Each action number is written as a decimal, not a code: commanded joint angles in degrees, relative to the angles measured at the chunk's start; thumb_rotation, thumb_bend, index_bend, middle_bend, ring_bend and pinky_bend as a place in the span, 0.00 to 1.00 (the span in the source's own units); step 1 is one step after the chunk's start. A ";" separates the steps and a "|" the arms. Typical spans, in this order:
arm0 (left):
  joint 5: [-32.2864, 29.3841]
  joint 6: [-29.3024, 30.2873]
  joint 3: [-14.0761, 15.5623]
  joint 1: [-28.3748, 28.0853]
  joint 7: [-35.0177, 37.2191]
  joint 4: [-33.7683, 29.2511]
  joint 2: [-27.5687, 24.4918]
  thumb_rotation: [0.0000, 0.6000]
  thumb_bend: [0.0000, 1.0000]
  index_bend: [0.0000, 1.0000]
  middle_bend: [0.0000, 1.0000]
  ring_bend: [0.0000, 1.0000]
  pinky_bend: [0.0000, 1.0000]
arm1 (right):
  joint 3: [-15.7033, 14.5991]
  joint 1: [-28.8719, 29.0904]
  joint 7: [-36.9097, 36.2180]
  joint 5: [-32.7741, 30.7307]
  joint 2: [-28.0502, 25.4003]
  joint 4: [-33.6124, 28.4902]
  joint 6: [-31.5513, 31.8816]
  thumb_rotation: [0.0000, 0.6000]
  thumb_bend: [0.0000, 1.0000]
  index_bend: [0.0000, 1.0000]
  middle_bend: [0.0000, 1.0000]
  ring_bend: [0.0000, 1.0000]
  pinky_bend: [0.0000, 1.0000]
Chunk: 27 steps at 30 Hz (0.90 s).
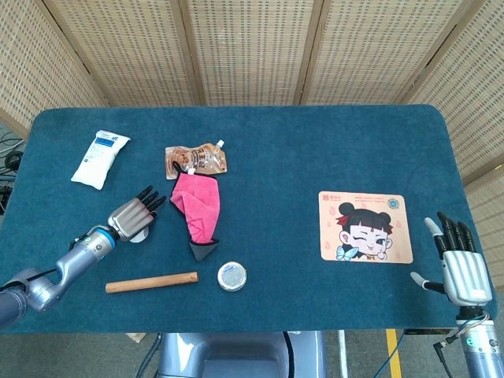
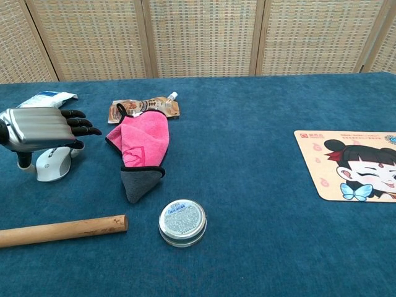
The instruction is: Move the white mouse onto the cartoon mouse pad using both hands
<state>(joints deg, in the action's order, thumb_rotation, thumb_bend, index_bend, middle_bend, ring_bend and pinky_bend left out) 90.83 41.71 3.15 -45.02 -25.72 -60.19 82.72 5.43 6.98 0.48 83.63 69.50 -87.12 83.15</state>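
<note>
The white mouse [image 2: 51, 166] lies on the blue table at the left, mostly covered in the head view, where only a white edge [image 1: 140, 234] shows. My left hand [image 2: 42, 126] [image 1: 131, 213] is spread low over the mouse with three fingers stretched out and the index finger bent down at the mouse's right side. Its thumb hangs by the mouse's left side, and I cannot tell if it touches. The cartoon mouse pad [image 1: 365, 227] [image 2: 349, 166] lies flat at the right with nothing on it. Beyond the pad's right edge, at the table's front right corner, my right hand [image 1: 459, 266] is held up with fingers apart and nothing in it.
A pink and grey cloth [image 1: 197, 206] lies just right of the mouse, with a brown pouch [image 1: 197, 159] behind it. A wooden stick [image 1: 151, 281] and a round tin [image 1: 231, 276] sit near the front edge. A white packet [image 1: 100, 157] lies at the back left.
</note>
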 commanded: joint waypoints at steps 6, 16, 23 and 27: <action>3.35 5.79 0.82 0.29 4.24 2.22 0.61 1.00 0.25 0.61 0.00 0.00 0.00 | 0.04 -0.08 -0.32 0.20 0.00 0.01 0.31 1.00 0.00 0.00 0.00 0.00 0.00; 4.61 9.78 -0.33 -0.75 6.99 1.86 0.63 1.00 0.25 0.65 0.00 0.00 0.00 | 0.19 -0.13 -1.08 -0.03 -0.17 0.08 0.24 1.00 0.00 0.00 0.00 0.00 0.00; 3.87 11.14 -3.24 -2.93 7.17 -0.56 0.12 1.00 0.24 0.65 0.00 0.00 0.00 | 0.22 -0.06 -1.83 -0.21 -0.29 0.23 -0.14 1.00 0.00 0.00 0.00 0.00 0.00; 2.98 10.13 -5.08 -4.85 5.46 -3.11 -0.19 1.00 0.24 0.65 0.00 0.00 0.00 | 0.24 -0.01 -2.44 -0.34 -0.44 0.31 -0.40 1.00 0.00 0.00 0.00 0.00 0.00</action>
<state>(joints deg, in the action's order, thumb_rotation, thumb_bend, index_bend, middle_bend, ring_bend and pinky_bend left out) 94.27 52.27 -1.13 -49.05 -19.50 -62.37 82.68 5.66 6.96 -1.95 83.31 69.08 -86.82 82.76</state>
